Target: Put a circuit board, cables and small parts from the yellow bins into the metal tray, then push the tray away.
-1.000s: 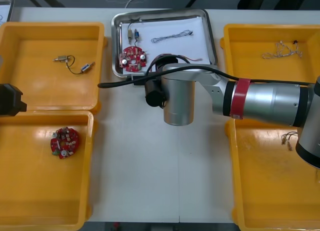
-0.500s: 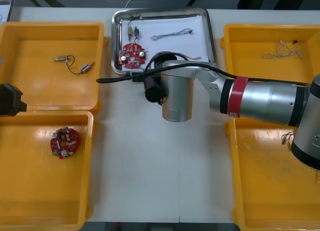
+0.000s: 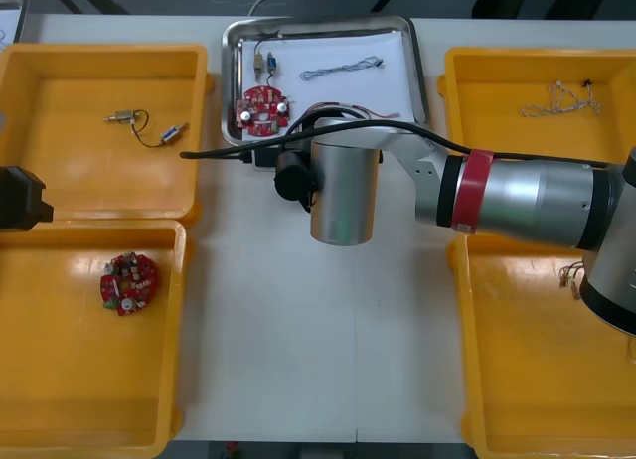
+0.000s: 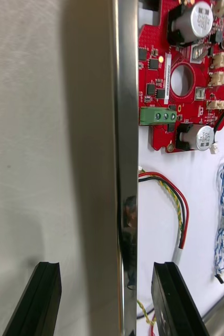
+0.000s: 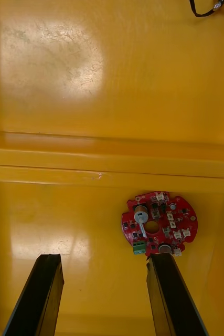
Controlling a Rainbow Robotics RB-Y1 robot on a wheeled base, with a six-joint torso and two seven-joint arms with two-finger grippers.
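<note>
**Right gripper straddling the tray rim**

The right gripper [image 4: 105,269] is seen with its jaws spread wide. One finger [image 4: 41,299] is hung over the bare table [image 4: 43,131] and the other inside the metal tray [image 4: 126,115], so the near rim is bracketed between them. Whether it's actually touched can't be told. Just past the inner finger a red and yellow cable [image 4: 170,197] is laid on the white liner. Beyond it a round red circuit board [image 4: 181,79] is found, with a blue and white cable [image 4: 223,207] off to the side. The tray itself is sat at the table's far edge, between the bins. Over on the left, the left gripper [image 5: 104,262] is held above a yellow bin [image 5: 54,220], jaws spread too with nothing between them, and a second circuit board [image 5: 159,223] is lying just beside one finger.
</note>
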